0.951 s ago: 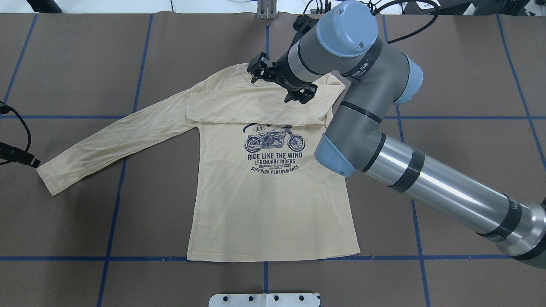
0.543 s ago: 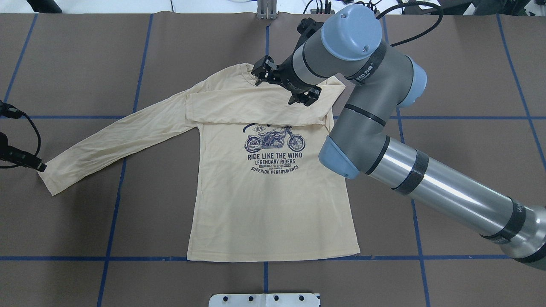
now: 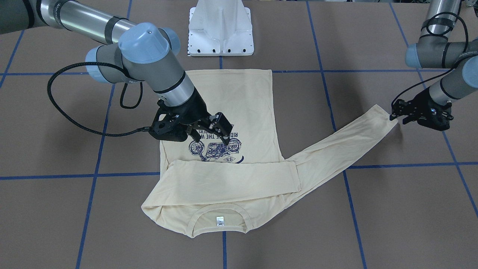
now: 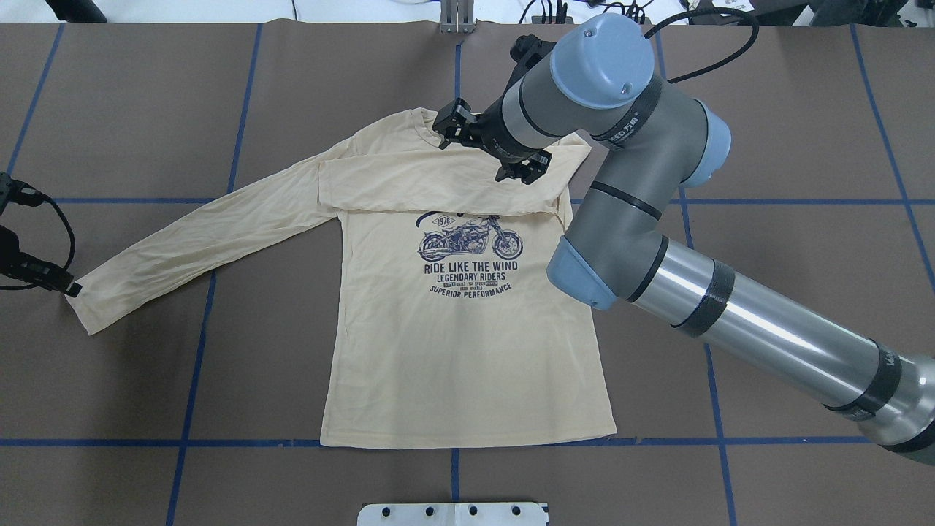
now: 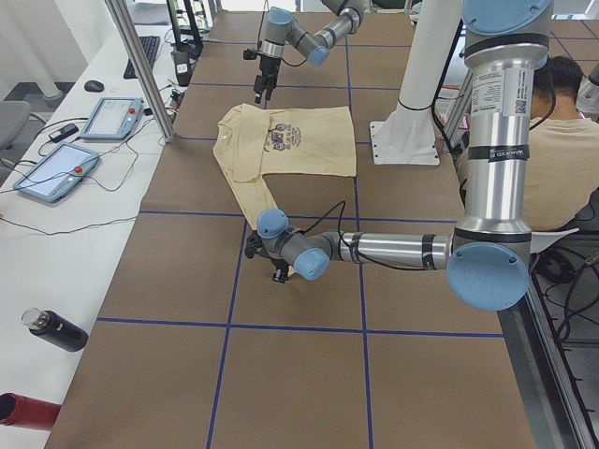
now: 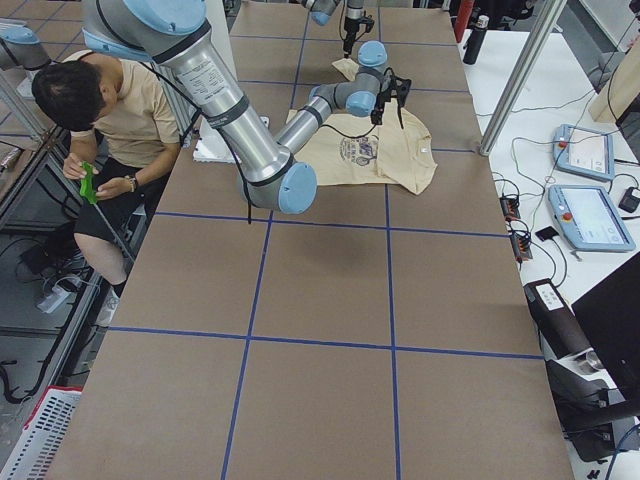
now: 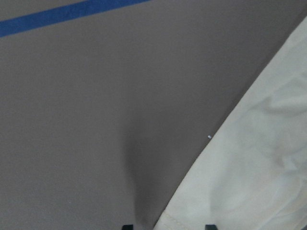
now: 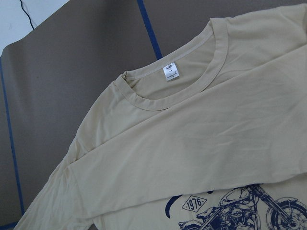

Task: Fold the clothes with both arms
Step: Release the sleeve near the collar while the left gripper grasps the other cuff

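Observation:
The clothes are one pale cream shirt (image 4: 453, 365) lying flat, print up, collar at the table's far side. One sleeve (image 3: 231, 181) is folded across the chest. The other sleeve (image 4: 197, 237) stretches out to the robot's left. My left gripper (image 4: 66, 286) (image 3: 396, 115) sits at that sleeve's cuff (image 3: 379, 116). In the left wrist view its fingertips (image 7: 127, 226) stand apart, open, with the cuff edge (image 7: 249, 167) between them. My right gripper (image 3: 209, 132) hovers open above the upper chest, holding nothing. The neck label (image 8: 170, 72) shows in the right wrist view.
The white pedestal base (image 3: 221, 33) stands at the robot's table edge behind the shirt's hem. Blue tape lines (image 4: 190, 365) grid the brown table. A seated person (image 6: 110, 110) is beside the robot. Tablets (image 5: 56, 173) and bottles (image 5: 56, 329) lie on a side bench.
My left gripper has moved down at the sleeve cuff. My right gripper has shifted slightly right over the collar area. The shirt has not moved.

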`<action>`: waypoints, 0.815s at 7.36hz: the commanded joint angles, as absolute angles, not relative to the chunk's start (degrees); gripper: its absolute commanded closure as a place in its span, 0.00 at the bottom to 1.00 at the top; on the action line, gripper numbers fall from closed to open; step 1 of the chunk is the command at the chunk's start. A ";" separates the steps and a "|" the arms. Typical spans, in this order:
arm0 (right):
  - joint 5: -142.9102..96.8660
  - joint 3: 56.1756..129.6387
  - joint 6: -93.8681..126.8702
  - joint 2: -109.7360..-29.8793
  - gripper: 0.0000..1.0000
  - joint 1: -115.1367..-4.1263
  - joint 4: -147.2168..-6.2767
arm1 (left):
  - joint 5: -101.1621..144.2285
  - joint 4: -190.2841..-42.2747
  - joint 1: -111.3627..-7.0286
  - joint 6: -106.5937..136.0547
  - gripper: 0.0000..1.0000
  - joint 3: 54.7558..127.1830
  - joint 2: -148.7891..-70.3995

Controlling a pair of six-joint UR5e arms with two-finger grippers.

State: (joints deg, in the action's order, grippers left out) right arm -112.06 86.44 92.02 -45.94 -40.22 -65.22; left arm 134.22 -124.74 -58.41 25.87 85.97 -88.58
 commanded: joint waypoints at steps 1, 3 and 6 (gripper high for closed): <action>-111.97 86.40 92.02 -45.97 0.01 -40.08 -65.21 | 134.38 -124.72 -58.36 25.93 0.48 85.78 -88.59; -111.97 86.40 92.02 -45.88 0.01 -40.08 -65.21 | 134.38 -124.72 -58.27 25.84 0.52 85.78 -88.59; -111.97 86.40 92.02 -45.97 0.01 -40.08 -65.21 | 134.38 -124.63 -58.27 25.93 0.52 85.78 -88.68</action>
State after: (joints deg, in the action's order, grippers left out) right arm -111.97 86.40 92.02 -45.95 -40.08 -65.22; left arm 134.38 -124.66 -58.28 25.92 85.78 -88.65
